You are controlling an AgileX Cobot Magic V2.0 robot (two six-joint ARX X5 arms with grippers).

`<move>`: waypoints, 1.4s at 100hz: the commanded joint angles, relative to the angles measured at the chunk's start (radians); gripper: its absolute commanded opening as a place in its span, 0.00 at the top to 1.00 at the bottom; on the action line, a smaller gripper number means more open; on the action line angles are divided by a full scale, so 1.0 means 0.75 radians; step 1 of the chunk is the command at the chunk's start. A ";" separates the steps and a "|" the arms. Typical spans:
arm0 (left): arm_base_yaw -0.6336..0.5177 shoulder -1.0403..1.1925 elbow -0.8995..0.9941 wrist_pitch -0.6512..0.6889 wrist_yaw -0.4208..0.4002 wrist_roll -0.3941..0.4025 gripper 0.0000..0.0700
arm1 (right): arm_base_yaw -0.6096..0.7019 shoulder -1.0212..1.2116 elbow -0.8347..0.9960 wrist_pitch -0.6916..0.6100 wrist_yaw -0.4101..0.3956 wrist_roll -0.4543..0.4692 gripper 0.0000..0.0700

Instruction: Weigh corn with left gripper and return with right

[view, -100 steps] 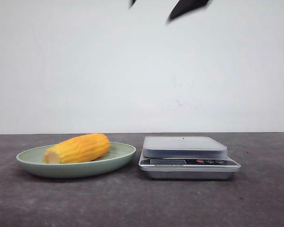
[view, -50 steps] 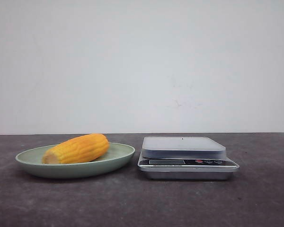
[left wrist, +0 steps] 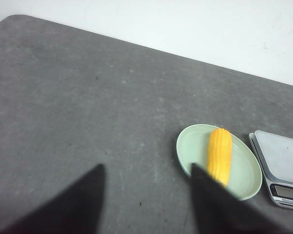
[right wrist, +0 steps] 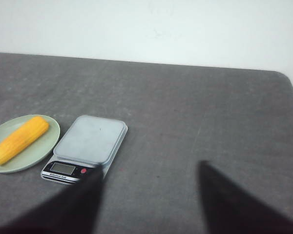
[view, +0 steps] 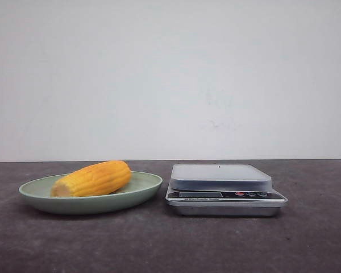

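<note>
While both end effectors, left (left wrist: 145, 195) and right (right wrist: 149, 197), hover spread and empty, the corn (view: 92, 178) lies on the green plate (view: 137, 192) beside the scale (view: 224, 189) mid-worktop (view: 170, 244).

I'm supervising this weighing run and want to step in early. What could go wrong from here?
The corn is round and lies loose on the shallow plate, so it may roll away from a poorly centred grasp. The left gripper is open but far back, leaving a long approach. The scale platform is flat and rimless, so the cob could roll off.
</note>
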 commanded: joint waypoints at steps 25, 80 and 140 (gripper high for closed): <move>-0.006 0.001 -0.110 0.397 0.098 0.079 0.99 | 0.006 0.002 -0.146 0.359 -0.007 0.021 0.99; -0.006 0.004 -0.120 0.640 0.097 0.081 0.97 | 0.007 0.005 -0.199 0.397 0.001 0.024 0.99; 0.274 -0.051 -0.390 0.965 0.168 0.320 0.97 | 0.007 0.005 -0.199 0.397 0.001 0.024 0.99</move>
